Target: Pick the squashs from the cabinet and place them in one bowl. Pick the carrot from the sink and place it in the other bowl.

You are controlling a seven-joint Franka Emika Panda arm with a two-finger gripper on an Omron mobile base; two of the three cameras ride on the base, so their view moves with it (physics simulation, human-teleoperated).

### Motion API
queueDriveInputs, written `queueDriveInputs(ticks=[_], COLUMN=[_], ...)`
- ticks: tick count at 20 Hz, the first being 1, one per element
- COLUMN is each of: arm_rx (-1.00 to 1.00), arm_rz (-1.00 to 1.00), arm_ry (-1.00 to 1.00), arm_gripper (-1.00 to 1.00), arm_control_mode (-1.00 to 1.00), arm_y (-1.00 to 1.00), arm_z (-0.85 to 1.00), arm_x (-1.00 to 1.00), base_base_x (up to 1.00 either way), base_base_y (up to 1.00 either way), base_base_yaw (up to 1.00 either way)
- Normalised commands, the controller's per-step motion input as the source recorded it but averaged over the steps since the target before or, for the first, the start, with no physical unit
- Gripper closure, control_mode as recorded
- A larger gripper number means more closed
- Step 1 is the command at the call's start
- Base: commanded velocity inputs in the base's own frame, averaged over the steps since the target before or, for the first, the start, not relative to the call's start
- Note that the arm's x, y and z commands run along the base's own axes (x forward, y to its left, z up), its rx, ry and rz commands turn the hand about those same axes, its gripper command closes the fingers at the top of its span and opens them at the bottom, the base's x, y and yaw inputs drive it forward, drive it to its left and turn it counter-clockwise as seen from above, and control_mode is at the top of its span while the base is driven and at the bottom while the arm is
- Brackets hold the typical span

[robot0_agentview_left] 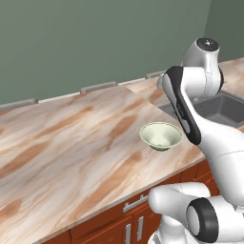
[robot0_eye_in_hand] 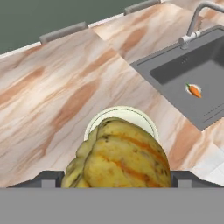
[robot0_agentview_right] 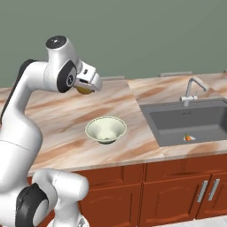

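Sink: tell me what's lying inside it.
One small carrot lies on the floor of the sink, near the middle from front to back. The rest of the basin floor looks bare. The near front strip is hidden behind the sink's own rim, and a pale round drain shows under the carrot.

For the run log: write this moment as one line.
gripper: shut on squash | above pale bowl | carrot in sink
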Motion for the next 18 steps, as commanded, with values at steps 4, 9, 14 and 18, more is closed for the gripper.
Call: queueDriveInputs(ticks=[4, 9, 14, 18], arm_rx=[0.0, 0.0, 0.01, 0.03], arm_rz=[-0.01, -0.01, 0.0, 0.0], arm_ry=[0.12, 0.02, 0.0, 0.0], arm_gripper=[1.0, 1.0, 1.0, 1.0], arm_control_mode=[-1.0, -1.0, -1.0, -1.0], arm_y=[0.0, 0.0, -0.05, -0.1], arm_z=[-0.31, -0.31, -0.29, -0.26], arm_x=[0.09, 0.11, 0.1, 0.09], base_base_x=[0.0, 0.0, 0.0, 0.0], base_base_y=[0.0, 0.0, 0.0, 0.0], base_base_yaw=[0.0, 0.0, 0.0, 0.0])
